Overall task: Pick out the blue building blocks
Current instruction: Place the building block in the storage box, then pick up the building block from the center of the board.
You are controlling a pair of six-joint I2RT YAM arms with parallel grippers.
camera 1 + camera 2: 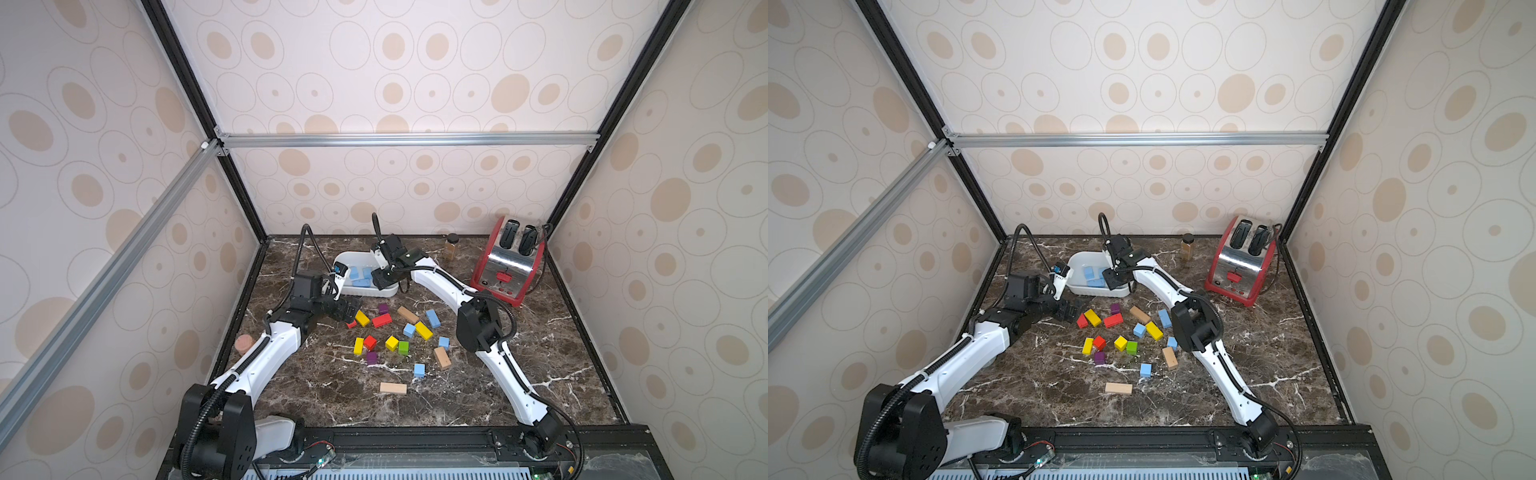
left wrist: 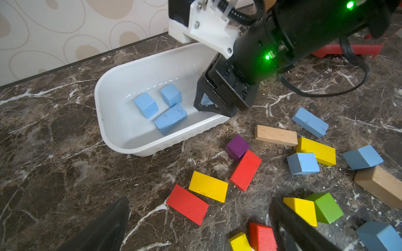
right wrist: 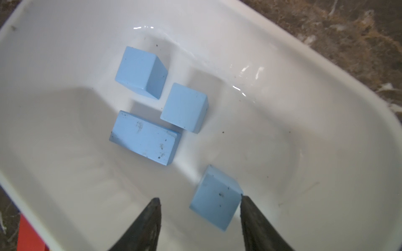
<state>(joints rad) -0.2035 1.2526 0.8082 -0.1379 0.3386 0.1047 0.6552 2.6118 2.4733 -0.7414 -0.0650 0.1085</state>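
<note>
Now | right gripper is hanging over white plastic tray, jaws parted around matte sky-blue cube, one tip touching | left gripper is hovering wide-jawed over dark marble tabletop

Cream wallpaper dotted with tan ovals and thin rings is wrapping around three sides, with a silver crossbar running level across the back wall and black corner posts slanting up on either side. Down below, the table is showing a dark brown marble top streaked with white veins, soft even light lying across it. In the back right corner a red-and-chrome toaster is standing by the wall, a small dark-capped jar standing near it.
</note>
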